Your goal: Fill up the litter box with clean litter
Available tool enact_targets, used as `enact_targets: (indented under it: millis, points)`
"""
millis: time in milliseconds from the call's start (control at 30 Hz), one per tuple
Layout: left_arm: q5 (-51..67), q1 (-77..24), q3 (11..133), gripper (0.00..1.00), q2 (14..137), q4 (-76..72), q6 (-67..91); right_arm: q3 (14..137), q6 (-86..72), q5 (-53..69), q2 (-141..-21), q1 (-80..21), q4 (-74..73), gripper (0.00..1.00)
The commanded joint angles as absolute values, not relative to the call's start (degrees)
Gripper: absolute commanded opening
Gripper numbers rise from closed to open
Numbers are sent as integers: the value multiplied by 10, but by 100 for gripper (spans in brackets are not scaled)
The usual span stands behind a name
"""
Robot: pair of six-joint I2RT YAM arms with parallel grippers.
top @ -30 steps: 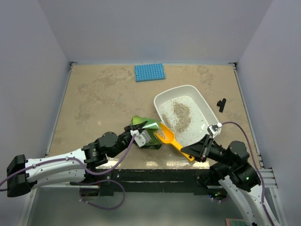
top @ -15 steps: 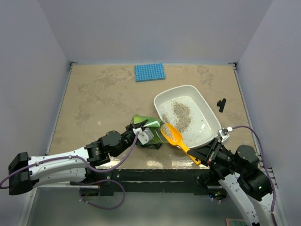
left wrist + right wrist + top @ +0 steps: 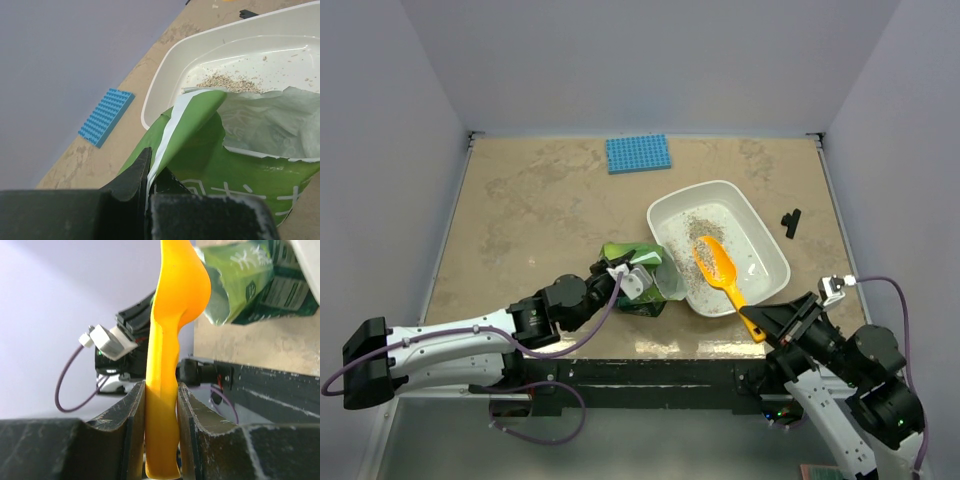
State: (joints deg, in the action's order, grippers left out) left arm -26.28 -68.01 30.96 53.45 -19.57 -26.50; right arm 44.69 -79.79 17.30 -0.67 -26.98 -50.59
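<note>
Litter shows in the top view as a loose speckled heap [image 3: 692, 226] inside the white litter box [image 3: 661, 206], which sits right of centre on the desk [image 3: 540, 210]. A second ago the orange scoop [image 3: 728, 290] was at the mouth of the green bag [image 3: 642, 258]. Half a second ago it lay just beside the box's near left rim. Now its bowl, carrying granules, is over the inside of the box. The right gripper [image 3: 770, 320] is clamped on the handle end and has drawn back toward the near right corner. The left gripper [image 3: 615, 272] pinches the bag and has barely moved. A blue studded mat [image 3: 638, 153] lies near the far edge, and a small black object [image 3: 789, 222] lies right of the box. Plain pale walls enclose the tan, mottled desk on three sides.

From the left wrist, the gripper [image 3: 148, 172] is closed narrowly on the bag's [image 3: 200, 155] folded edge. The bag's open mouth touches the box [image 3: 162, 67], and litter [image 3: 225, 80] lies inside the box. The mat [image 3: 106, 116] lies well apart on the desk [image 3: 82, 160].

From the right wrist, the gripper [image 3: 161, 440] squeezes the scoop handle [image 3: 165, 365] between both fingers [image 3: 132, 425]. The bag [image 3: 245, 280] and the desk [image 3: 250, 345] show behind the scoop.
</note>
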Motion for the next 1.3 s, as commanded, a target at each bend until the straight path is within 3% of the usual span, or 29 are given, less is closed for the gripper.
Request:
enact_targets:
  millis: [0, 300, 600, 933, 1267]
  points:
    - [-288, -679, 323, 0, 535, -163, -243, 474, -823, 77, 1, -272, -518, 0]
    - [-285, -679, 320, 0, 508, -163, -240, 427, -819, -31, 2, -272, -563, 0]
    - [-281, -679, 324, 0, 504, -153, -236, 386, -704, -108, -138, -271, -573, 0]
    - [-285, -679, 327, 0, 497, -146, -235, 492, -529, -179, -392, -272, -565, 0]
    - [-300, -679, 327, 0, 496, -146, -238, 640, -400, -260, -569, -272, -622, 0]
